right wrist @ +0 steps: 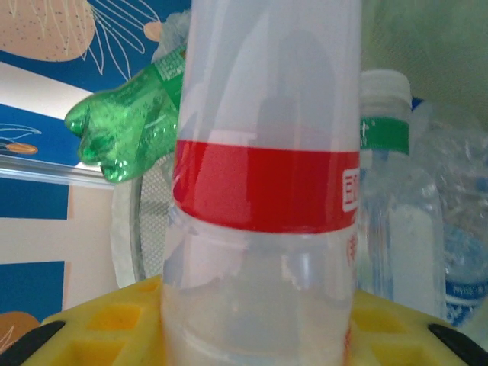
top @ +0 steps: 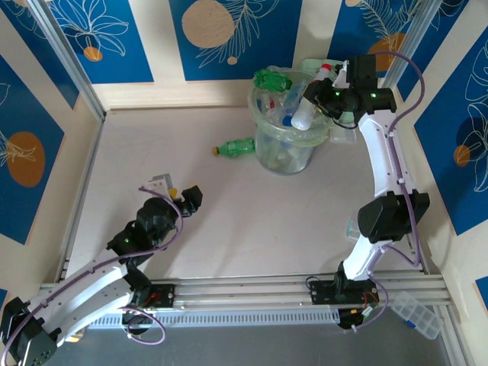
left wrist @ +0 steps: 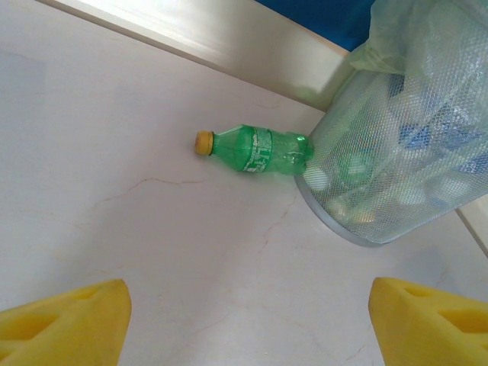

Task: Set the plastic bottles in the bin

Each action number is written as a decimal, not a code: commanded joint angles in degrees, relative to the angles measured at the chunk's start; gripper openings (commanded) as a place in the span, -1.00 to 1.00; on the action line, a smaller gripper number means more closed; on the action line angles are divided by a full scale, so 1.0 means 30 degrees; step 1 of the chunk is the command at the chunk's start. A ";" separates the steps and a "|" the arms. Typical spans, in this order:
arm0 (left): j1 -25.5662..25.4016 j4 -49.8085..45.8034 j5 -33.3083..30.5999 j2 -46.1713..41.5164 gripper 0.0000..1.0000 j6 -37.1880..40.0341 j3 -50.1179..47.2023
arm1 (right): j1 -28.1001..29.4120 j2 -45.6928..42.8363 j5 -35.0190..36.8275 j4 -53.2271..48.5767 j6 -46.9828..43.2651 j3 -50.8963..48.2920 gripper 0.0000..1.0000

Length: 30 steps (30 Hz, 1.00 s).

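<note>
we are gripping the white red-banded bottle [top: 303, 116] in the right hand [top: 319, 97], tilted above the bin [top: 268, 149] | left hand [top: 177, 194] spread empty, nearer the green soda bottle [left wrist: 255, 150] lying crosswise beside the bin

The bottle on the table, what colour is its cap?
Yellow cap, best seen in the left wrist view.

1 white bottle [right wrist: 263, 114], red-banded, hangs tilted in my right claw [top: 318, 93] above the pale-green bin [top: 263, 145], heaped with crushed bottles. 1 green bottle [left wrist: 255, 150] lies sideways, base against the bin.
</note>
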 commanded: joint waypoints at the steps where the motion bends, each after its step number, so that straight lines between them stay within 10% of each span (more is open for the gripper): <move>1: -0.0105 0.0127 -0.0432 -0.0273 0.63 0.0210 0.0435 | -0.0173 0.1501 0.0153 -0.1036 0.0520 0.1085 -0.16; 9: -0.0090 -0.0452 -0.1019 -0.1394 0.63 0.0356 0.0416 | 0.0590 0.4602 0.2266 -0.4105 -0.1209 0.4349 -0.10; 30: -0.0112 -0.0549 -0.1450 -0.1390 0.63 0.0466 0.0435 | 0.0533 0.2034 0.2855 -0.3692 -0.2030 0.4041 0.48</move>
